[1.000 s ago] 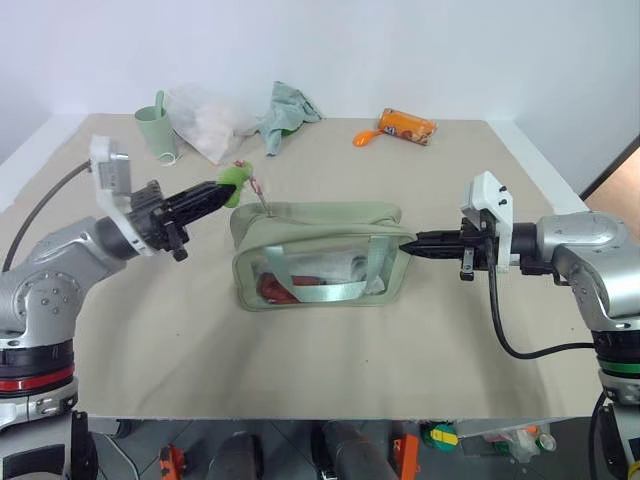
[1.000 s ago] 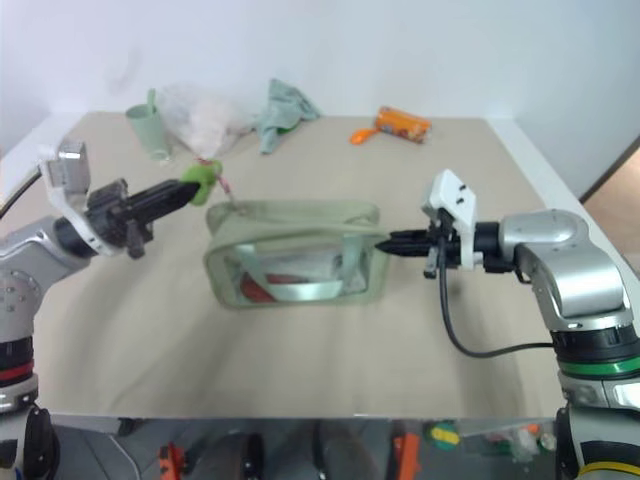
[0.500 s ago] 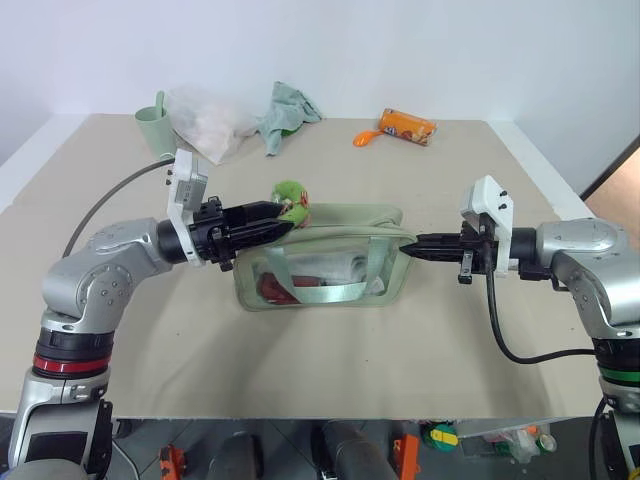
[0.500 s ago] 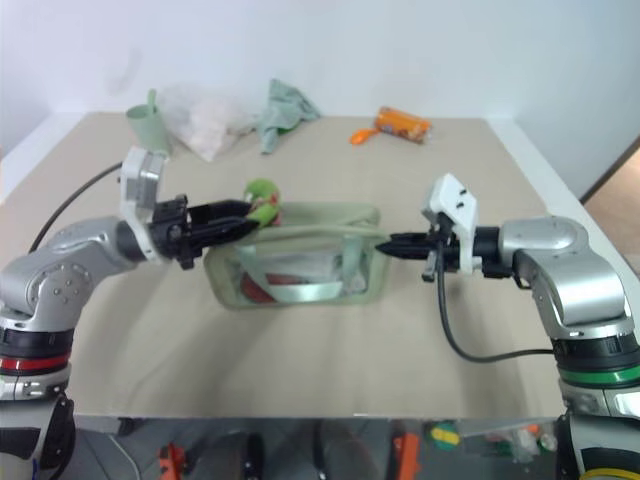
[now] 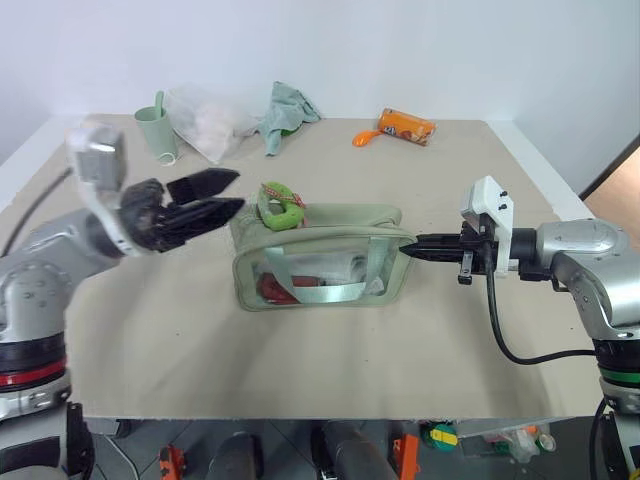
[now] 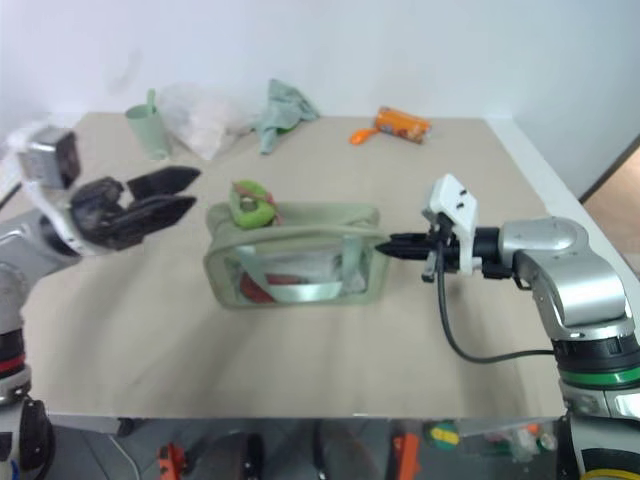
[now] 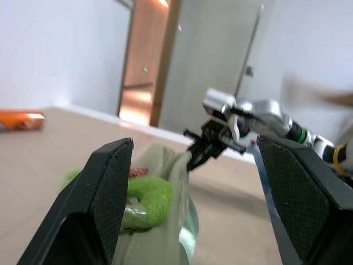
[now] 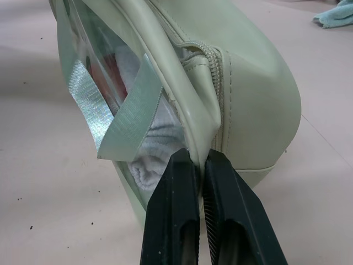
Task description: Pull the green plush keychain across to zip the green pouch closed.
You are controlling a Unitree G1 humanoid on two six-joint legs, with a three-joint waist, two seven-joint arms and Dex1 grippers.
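While my right gripper (image 5: 415, 246) stays out of the pull itself, the left eye view shows why it sits where it does: its closed fingers pinch the end seam of the green pouch (image 5: 318, 255), which I judge anchors the bag so a tug on the zipper does not drag it across the table (image 5: 330, 360). The green plush keychain (image 5: 280, 204) lies loose on the pouch's top at the end nearer my left arm, and my left gripper (image 5: 228, 192) hangs just beside it with fingers spread and nothing between them. The pouch stands mid-table, well apart from every edge, and the table surface on all sides of it is bare; the cup (image 5: 156, 126), plastic bag (image 5: 205, 120), teal cloth (image 5: 282, 113), orange spoon (image 5: 366, 137) and snack packet (image 5: 407, 125) crowd the far side, outside the line of travel. The right eye view confirms the same layout, with open air between my spread fingers and the charm. In the left wrist view, my two pads (image 7: 107, 187) frame the keychain and, beyond it, the other gripper at the pouch's far end, so the approach looks aligned along the zipper. In the right wrist view, my fingers clamp the fabric fold beside the zipper's end, where the teeth appear joined.
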